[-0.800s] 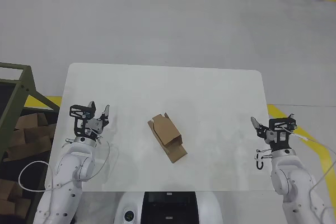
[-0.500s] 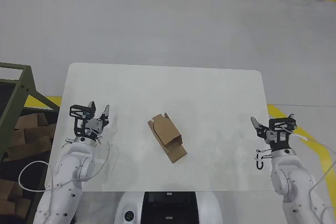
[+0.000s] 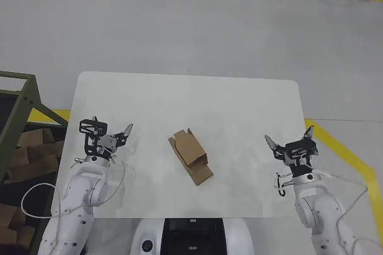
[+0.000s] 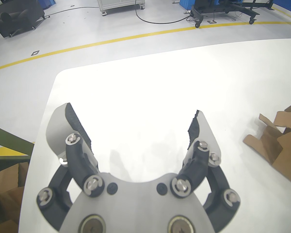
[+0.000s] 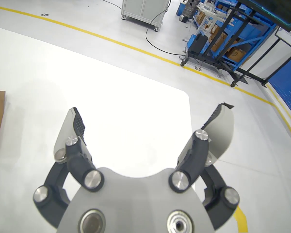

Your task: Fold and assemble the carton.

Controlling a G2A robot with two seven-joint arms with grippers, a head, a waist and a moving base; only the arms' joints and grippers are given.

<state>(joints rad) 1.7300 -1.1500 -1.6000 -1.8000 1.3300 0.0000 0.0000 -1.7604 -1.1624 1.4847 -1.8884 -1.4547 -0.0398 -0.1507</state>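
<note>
Mid-table, carton (image 3: 190, 156) lying untouched; left gripper (image 4: 133, 109), right gripper (image 5: 149, 107) flanking, fingers spread wide, empty

Bright, even light glares off the white table (image 4: 145, 93) (wrist views bow at their edges).

Overhead looking down — wrist cameras low, sharing table (image 3: 242, 108)

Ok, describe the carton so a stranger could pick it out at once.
Start from the white table. Near its middle, between the left tool and the right tool, lies a brown cardboard carton, partly folded and set at an angle. It is the one brown thing on the white top.
</note>
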